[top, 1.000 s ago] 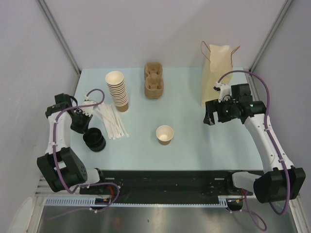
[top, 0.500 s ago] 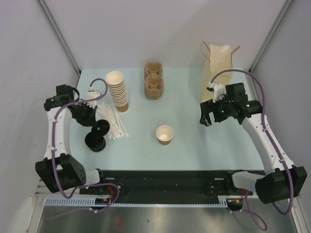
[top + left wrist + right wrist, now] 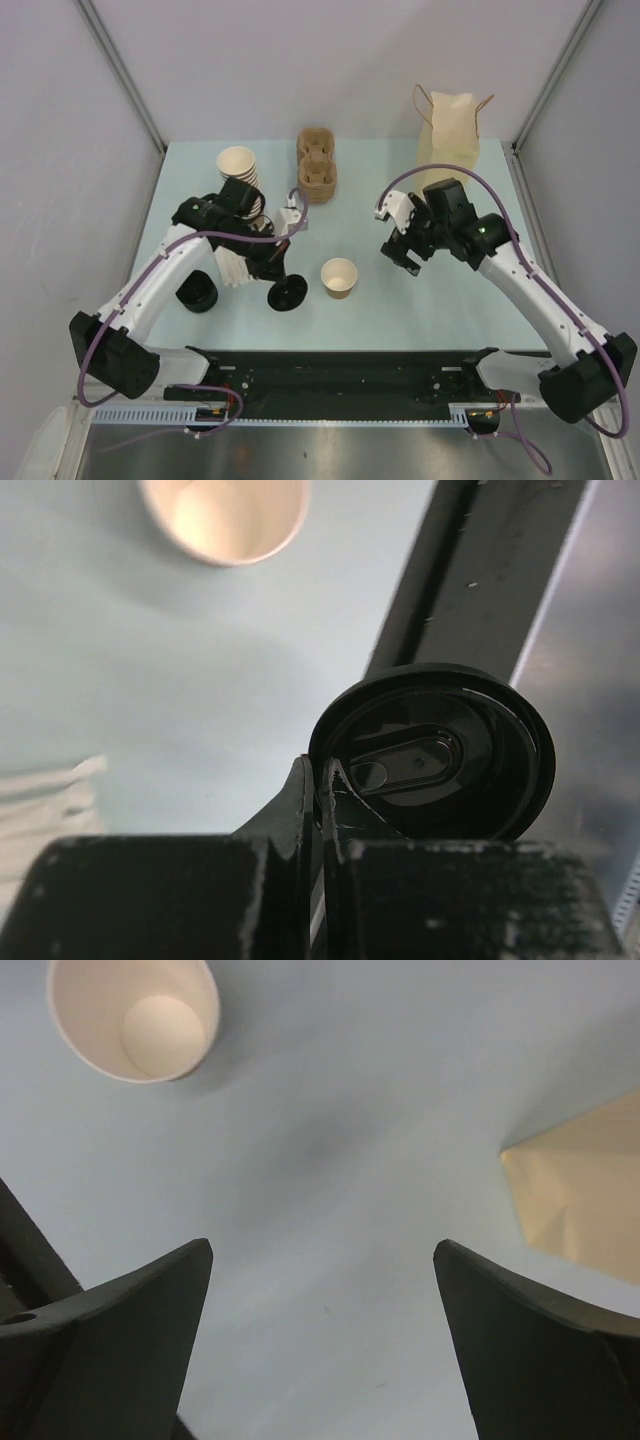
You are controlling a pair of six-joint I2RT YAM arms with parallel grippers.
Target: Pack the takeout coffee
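Observation:
The takeout coffee's small brown cup (image 3: 339, 277) stands upright near the middle of the table with no lid on it, its cream inside showing (image 3: 225, 515) (image 3: 135, 1015). My left gripper (image 3: 278, 272) (image 3: 320, 765) is shut on the rim of a round black lid (image 3: 287, 294) (image 3: 440, 750). It holds the lid tilted just left of the cup. My right gripper (image 3: 398, 255) (image 3: 322, 1245) hangs open to the right of the cup, with only bare table between its fingers.
A tall stack of lidless brown cups (image 3: 240, 180) and a cardboard cup carrier (image 3: 316, 165) stand at the back. A paper bag (image 3: 447, 140) (image 3: 580, 1190) stands at the back right. A pile of black lids (image 3: 197, 290) and white sticks (image 3: 232, 265) lie at the left.
My left arm has swung right from the lid pile with a lid in its grip, ending beside the cup. My right arm has moved left toward the cup, still open.

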